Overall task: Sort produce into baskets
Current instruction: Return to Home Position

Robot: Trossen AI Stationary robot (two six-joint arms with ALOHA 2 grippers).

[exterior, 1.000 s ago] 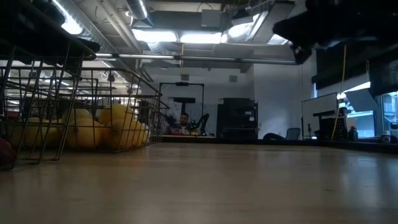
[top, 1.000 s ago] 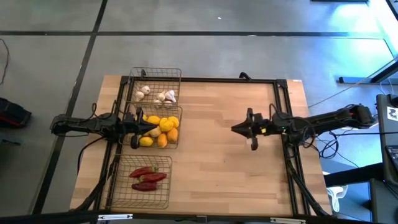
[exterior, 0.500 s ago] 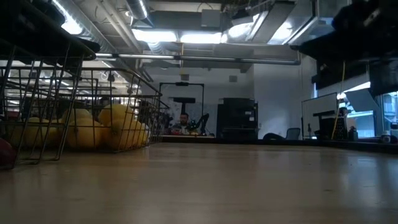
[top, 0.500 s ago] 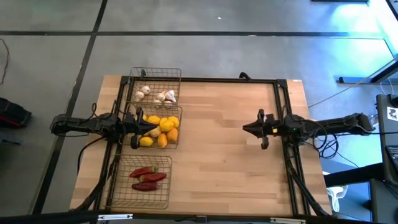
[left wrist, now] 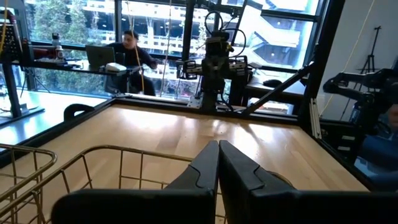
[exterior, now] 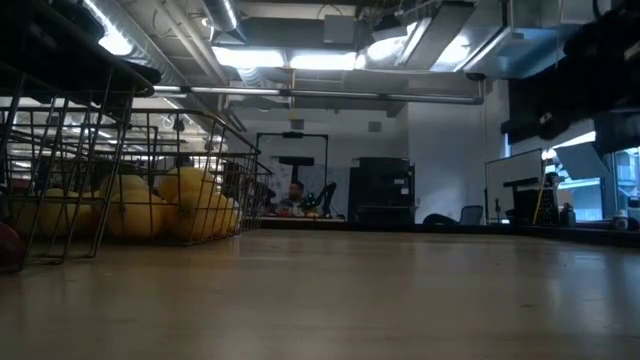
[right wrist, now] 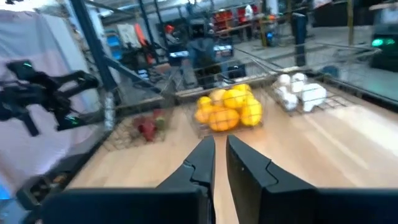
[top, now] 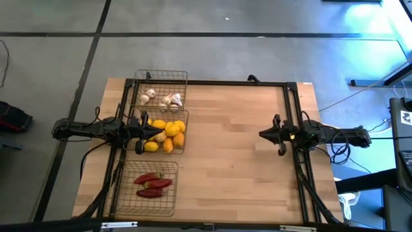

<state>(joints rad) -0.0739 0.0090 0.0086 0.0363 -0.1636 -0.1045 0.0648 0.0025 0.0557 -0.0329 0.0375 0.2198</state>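
Produce (top: pixel 168 131) is sorted into three wire baskets stacked down the left side of the high view. The top basket (top: pixel 161 75) holds whitish garlic bulbs (top: pixel 172 100). The middle basket (top: pixel 187 126), just below it, is filled with lemons (top: pixel 171 128) and some orange citrus (top: pixel 168 147). The bottom basket (top: pixel 161 203), at the lower left, holds the red chili peppers (top: pixel 152 183), and much of its mesh shows bare.

My left gripper (top: pixel 158 132) reaches in from the left edge and hangs over the left part of the middle basket. Its wrist camera shows both fingers (left wrist: pixel 205 168) pressed flat together with nothing between them, and basket wire below.

My right gripper (top: pixel 261 135) sits at centre right of the high view, over bare wood of the table (top: pixel 232 187), well apart from the baskets. On its wrist camera the fingers (right wrist: pixel 204 163) are drawn together to a thin slit and grip nothing. Ahead of them I see the lemons, with the garlic to their right and the chilies to their left.

In the low view the lemon basket fills the left edge, and a person (exterior: pixel 295 193) sits far back in the room.
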